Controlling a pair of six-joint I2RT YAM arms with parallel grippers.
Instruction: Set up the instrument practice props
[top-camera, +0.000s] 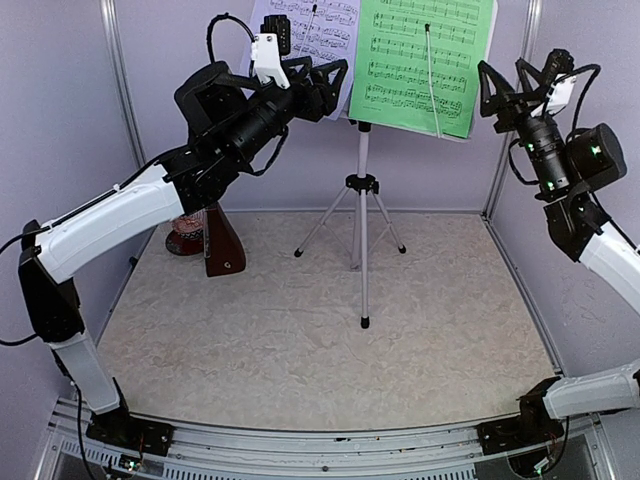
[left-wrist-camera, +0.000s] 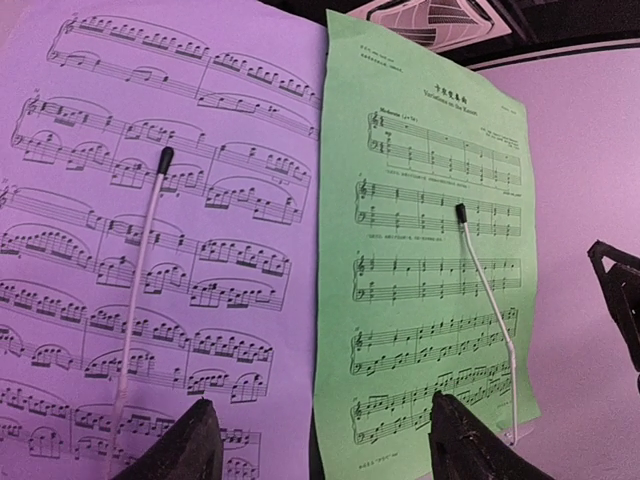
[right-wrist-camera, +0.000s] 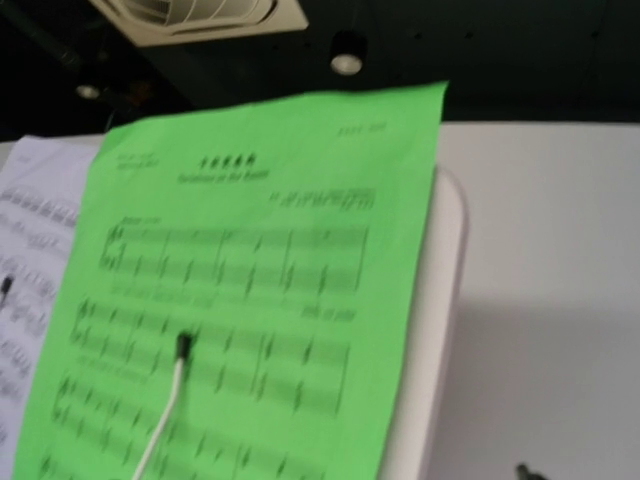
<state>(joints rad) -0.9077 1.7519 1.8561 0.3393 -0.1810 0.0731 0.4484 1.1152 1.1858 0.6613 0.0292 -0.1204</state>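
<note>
The silver tripod music stand (top-camera: 362, 200) stands at the back middle of the table. On its desk (right-wrist-camera: 432, 340) the lavender sheet (left-wrist-camera: 150, 220) rests on the left and the green sheet (left-wrist-camera: 420, 250) on the right, each under a thin white retaining wire (left-wrist-camera: 138, 290). My left gripper (left-wrist-camera: 320, 405) hovers open just in front of the sheets' lower edges, one finger before each sheet, nothing between them. From above, my right gripper (top-camera: 502, 72) stands open just right of the green sheet (top-camera: 420, 60), holding nothing. The brown metronome (top-camera: 222, 245) stands at the back left under my left arm.
A reddish round object (top-camera: 184, 236) sits behind the metronome. Lilac walls and metal corner posts (top-camera: 120, 90) close in the back and sides. The stand's tripod legs (top-camera: 364, 320) spread over the beige mat (top-camera: 300, 350).
</note>
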